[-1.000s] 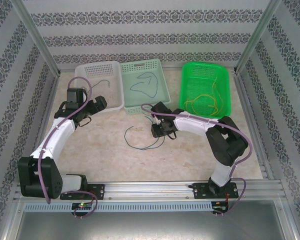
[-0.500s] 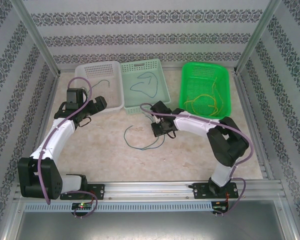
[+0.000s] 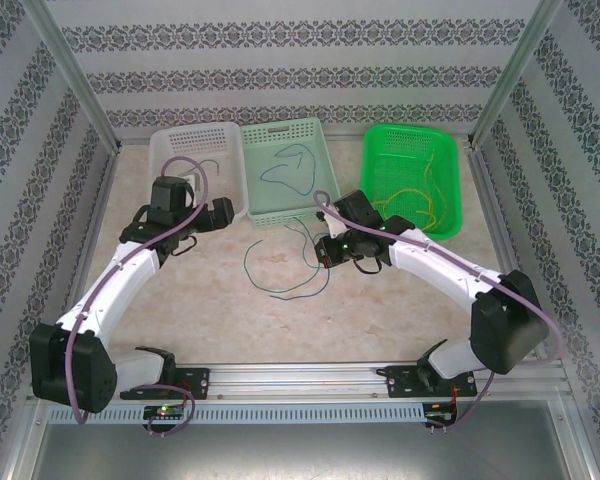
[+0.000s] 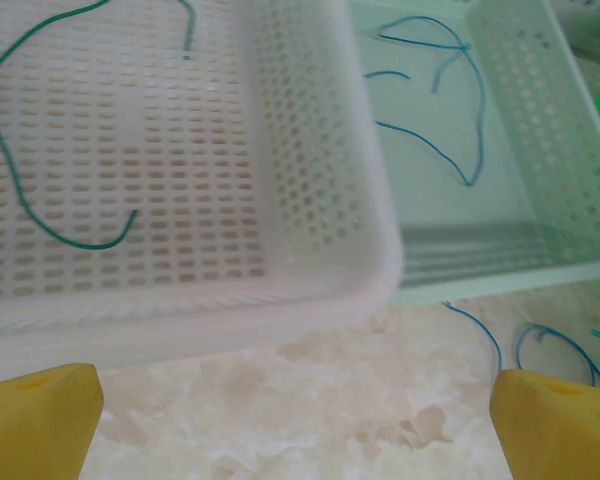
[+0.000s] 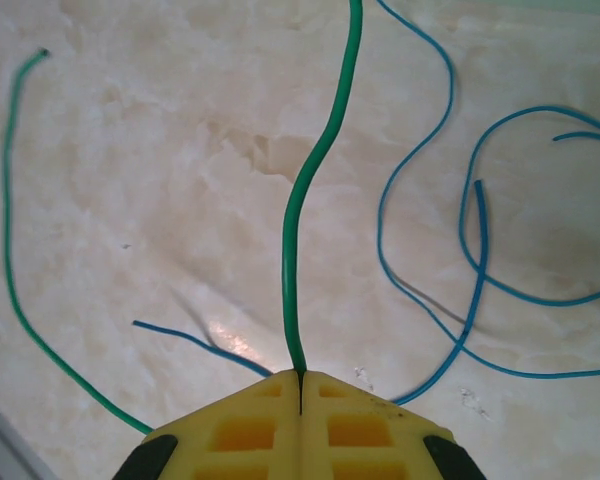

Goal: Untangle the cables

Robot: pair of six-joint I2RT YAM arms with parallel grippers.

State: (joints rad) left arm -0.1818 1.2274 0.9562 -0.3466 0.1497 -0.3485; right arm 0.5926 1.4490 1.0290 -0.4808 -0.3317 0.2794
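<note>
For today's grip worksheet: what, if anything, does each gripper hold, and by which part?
The right gripper pinches a green cable at its closed fingertips; end or mid-length cannot be told. The left gripper, open, holds nothing.

Overhead camera looks down; wrist cameras closely face the same table (image 3: pixel 210 310).
</note>
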